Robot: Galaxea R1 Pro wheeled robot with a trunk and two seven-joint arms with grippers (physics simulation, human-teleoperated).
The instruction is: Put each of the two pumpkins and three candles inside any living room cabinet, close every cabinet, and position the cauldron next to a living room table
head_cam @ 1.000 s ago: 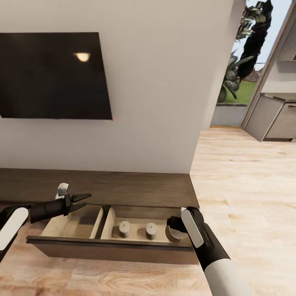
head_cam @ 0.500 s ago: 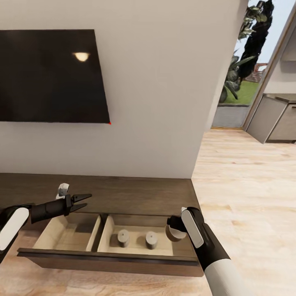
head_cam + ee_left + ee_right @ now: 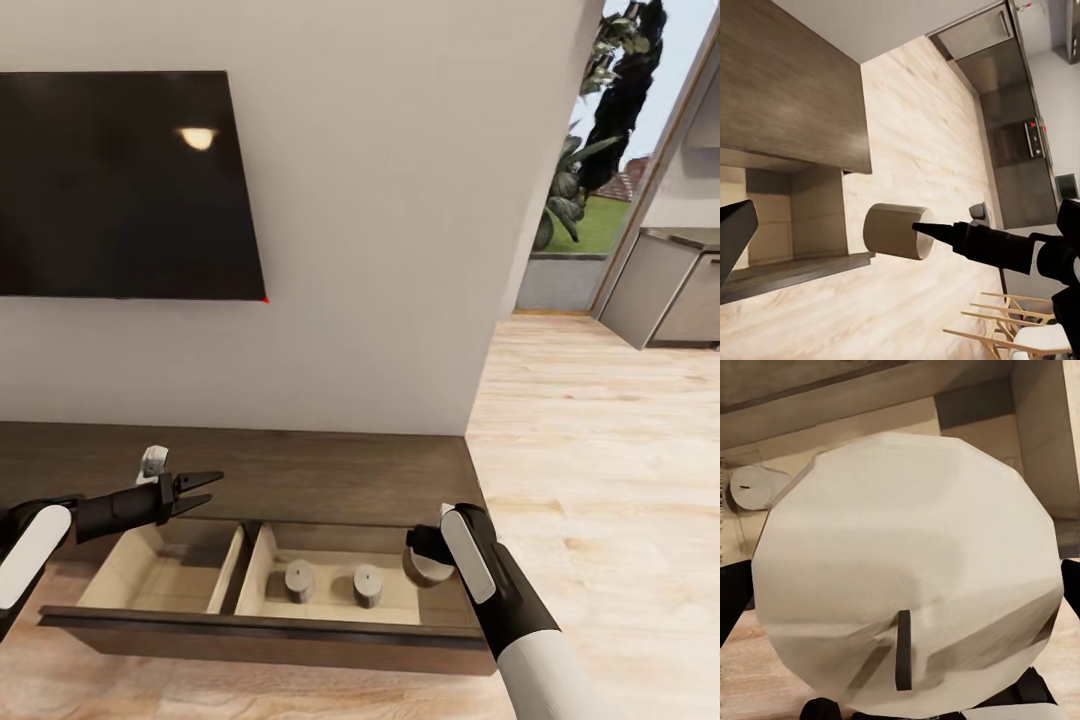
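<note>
The low dark-brown cabinet (image 3: 300,465) stands against the wall with a drawer (image 3: 260,632) pulled out, showing pale wood compartments. Two grey candles (image 3: 299,580) (image 3: 367,585) stand upright in the right compartment. The left compartment (image 3: 160,570) holds nothing. My right gripper (image 3: 425,562) is shut on the third candle (image 3: 420,570), held just above the drawer's right end. That candle's top and wick fill the right wrist view (image 3: 907,547), and it also shows in the left wrist view (image 3: 892,231). My left gripper (image 3: 213,487) hangs open and empty over the left compartment. Pumpkins, cauldron and table are out of view.
A black TV (image 3: 120,185) hangs on the wall above the cabinet. Light plank floor (image 3: 600,450) stretches to the right towards grey kitchen units (image 3: 670,300) and a glass door with plants behind it (image 3: 590,150). The drawer front juts out over the floor in front of me.
The whole picture shifted a little at first, so the camera moved. Both arms kept their poses and the right gripper kept its hold on the candle. Over the last half second, almost nothing changed.
</note>
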